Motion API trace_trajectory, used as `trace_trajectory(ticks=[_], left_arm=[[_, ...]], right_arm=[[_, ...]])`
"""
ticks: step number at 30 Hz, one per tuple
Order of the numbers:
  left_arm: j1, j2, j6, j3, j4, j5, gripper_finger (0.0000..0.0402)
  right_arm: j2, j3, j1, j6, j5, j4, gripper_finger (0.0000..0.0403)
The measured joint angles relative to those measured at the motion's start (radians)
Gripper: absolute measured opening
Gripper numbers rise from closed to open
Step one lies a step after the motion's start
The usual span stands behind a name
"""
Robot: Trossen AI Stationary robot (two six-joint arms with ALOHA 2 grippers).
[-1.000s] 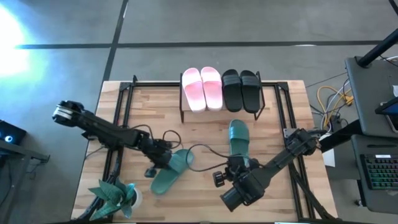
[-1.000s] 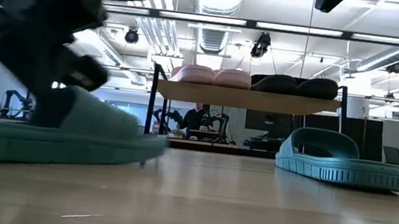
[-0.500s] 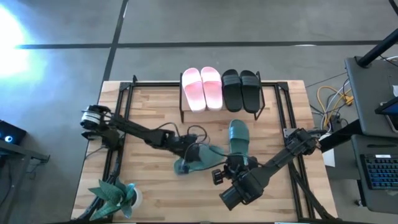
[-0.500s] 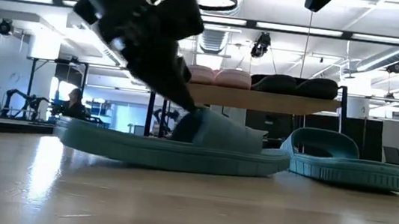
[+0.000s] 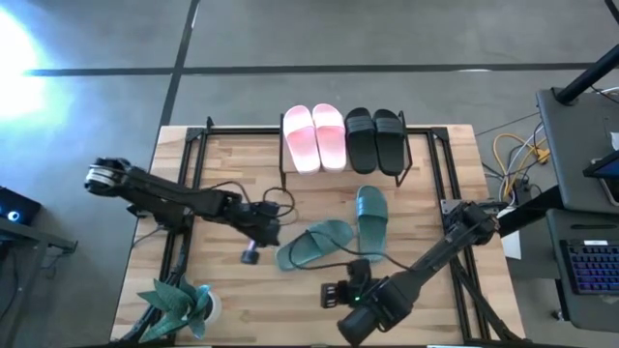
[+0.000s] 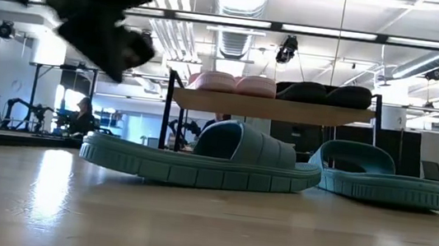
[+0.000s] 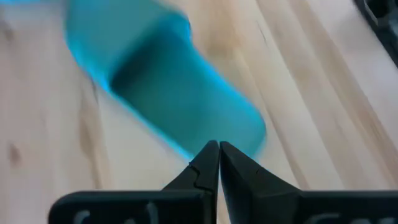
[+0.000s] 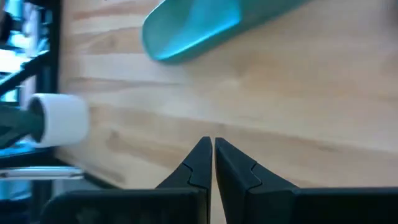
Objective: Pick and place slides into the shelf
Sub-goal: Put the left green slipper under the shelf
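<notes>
One dark green slide (image 5: 314, 244) (image 6: 199, 160) lies sole-down and slantwise on the table's middle. Its mate (image 5: 370, 220) (image 6: 379, 181) lies just right of it. My left gripper (image 5: 271, 237) (image 7: 219, 149) (image 6: 103, 19) is shut, hovering above and left of the slantwise slide's end (image 7: 180, 93). My right gripper (image 5: 331, 293) (image 8: 211, 146) is shut over bare wood near the table's near edge, with that slide's end (image 8: 193, 28) ahead of it. The pink pair (image 5: 314, 137) and black pair (image 5: 375, 140) rest sole-down on the shelf (image 6: 271, 108).
The shelf's black legs (image 6: 168, 113) stand at the far side of the table. A green plant-like object (image 5: 179, 304) sits at the near-left corner. Black frame rails (image 5: 184, 184) run along the table's left and right sides. Bare wood (image 5: 290, 300) lies in front of the slides.
My left gripper pushed the green slide from the near-left toward the table's right, turning it. The slide now lies flat beside its mate. The gripper has come off it, risen and drawn back to the left. My right gripper has pulled back toward the near edge.
</notes>
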Motion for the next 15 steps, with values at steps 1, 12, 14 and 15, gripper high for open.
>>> trace_trajectory(ticks=[1,12,14,15], left_arm=[[-0.001,-0.022,-0.012,-0.04,0.01,0.007,0.0],[-0.001,-0.048,-0.124,-0.336,0.438,-0.041,0.0],[0.002,0.009,-0.093,-0.336,0.474,-0.041,0.0],[0.005,0.041,-0.078,-0.332,0.488,-0.041,0.0]], right_arm=[[0.0,-0.03,-0.002,0.001,0.005,0.07,0.0013],[0.001,-0.201,-0.061,-0.123,0.034,0.421,0.0013],[0.001,-0.202,-0.064,-0.136,0.029,0.419,0.0013],[0.001,-0.2,-0.066,-0.145,0.028,0.421,0.0013]])
